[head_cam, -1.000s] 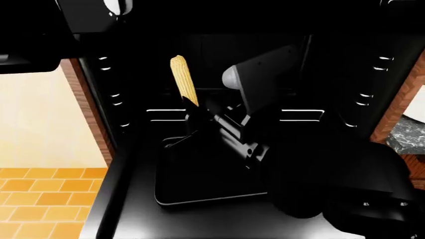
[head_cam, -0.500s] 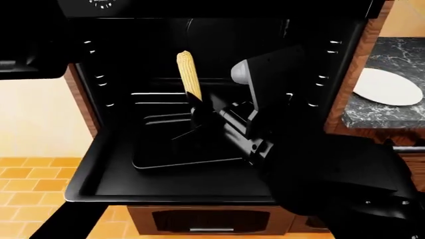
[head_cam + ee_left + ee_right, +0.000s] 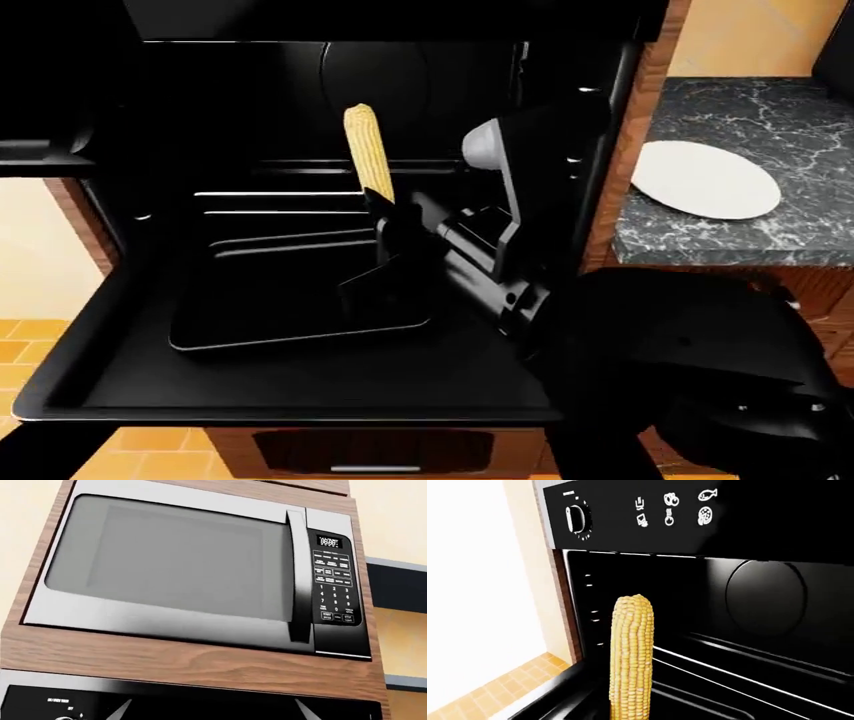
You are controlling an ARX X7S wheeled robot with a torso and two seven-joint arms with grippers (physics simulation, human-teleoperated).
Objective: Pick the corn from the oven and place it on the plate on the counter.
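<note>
Corn [image 3: 368, 152] stands nearly upright, pinched at its lower end by my right gripper [image 3: 387, 215], above the black baking tray [image 3: 254, 325] that rests on the lowered door [image 3: 307, 375] of the oven [image 3: 267, 90]. Off to the right, well apart, I see the plate [image 3: 705, 180] lying flat on the counter [image 3: 787, 235]. My left gripper is out of sight; its wrist camera faces only 1 steel microwave [image 3: 193, 572] set in wood paneling.
</note>
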